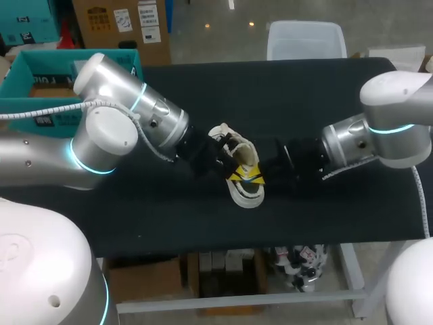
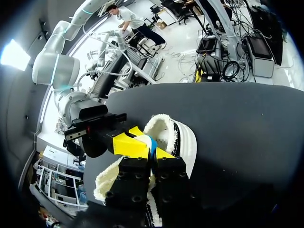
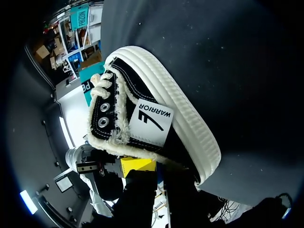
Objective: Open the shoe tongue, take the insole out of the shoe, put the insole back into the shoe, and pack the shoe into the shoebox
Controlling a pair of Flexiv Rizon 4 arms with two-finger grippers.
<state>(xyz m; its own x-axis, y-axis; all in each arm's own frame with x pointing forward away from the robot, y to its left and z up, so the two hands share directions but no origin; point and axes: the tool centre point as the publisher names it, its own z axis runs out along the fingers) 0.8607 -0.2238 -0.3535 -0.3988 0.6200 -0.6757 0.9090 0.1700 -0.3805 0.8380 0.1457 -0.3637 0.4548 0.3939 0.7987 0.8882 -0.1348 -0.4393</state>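
Looking down on a black tabletop with a cream-and-black low-top shoe near the middle of the frame, pale sole rim toward the lower edge. Flanked by the left arm, coming in from the left edge, and the right arm, coming in from the right edge, both meeting at the shoe. Seen from the left wrist: left jaws almost closed, pinching a thin white-and-blue edge at the fleecy opening of the shoe, with the right jaws just beside them at the same opening. Seen from the right wrist: shoe close ahead, with its ribbed white sole rim, black canvas side, white patch, eyelets and laces farther out. Right jaws at the collar end of the shoe, almost closed.
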